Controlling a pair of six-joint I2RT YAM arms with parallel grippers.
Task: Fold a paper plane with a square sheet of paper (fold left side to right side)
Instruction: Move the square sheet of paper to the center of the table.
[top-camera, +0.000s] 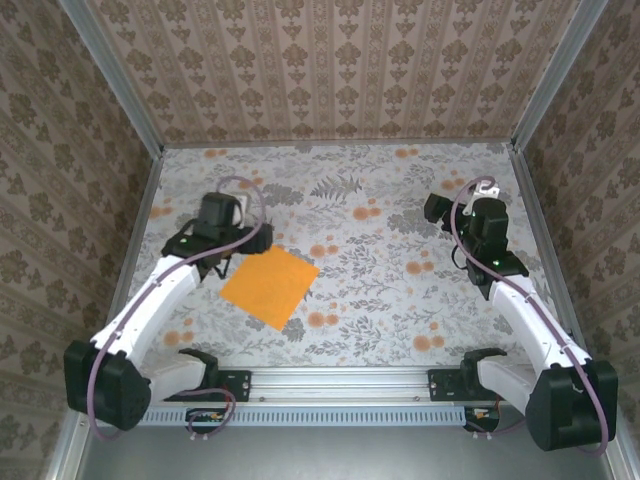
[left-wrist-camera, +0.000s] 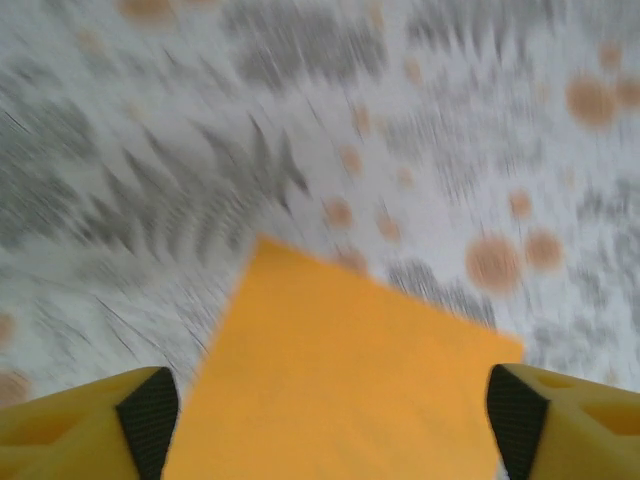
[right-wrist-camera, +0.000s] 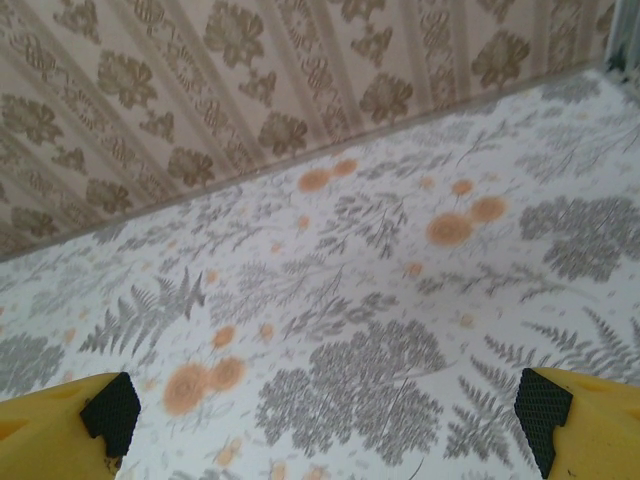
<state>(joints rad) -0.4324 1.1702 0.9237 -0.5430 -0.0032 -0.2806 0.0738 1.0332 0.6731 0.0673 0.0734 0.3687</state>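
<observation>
Left of centre on the table (top-camera: 400, 300), your square sheet of paper (top-camera: 269, 287) lies flat at five o'clock from the left gripper (left-wrist-camera: 332, 412), just beside its released, empty fingers (left-wrist-camera: 90, 430); the right gripper (right-wrist-camera: 327, 412), also spread, sits well apart.

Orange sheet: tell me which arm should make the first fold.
Left. The left hand is open right over the sheet, paper lying between its fingers in the wrist view. The right hand is open too, but far off over the floral table, apart from the sheet.
</observation>
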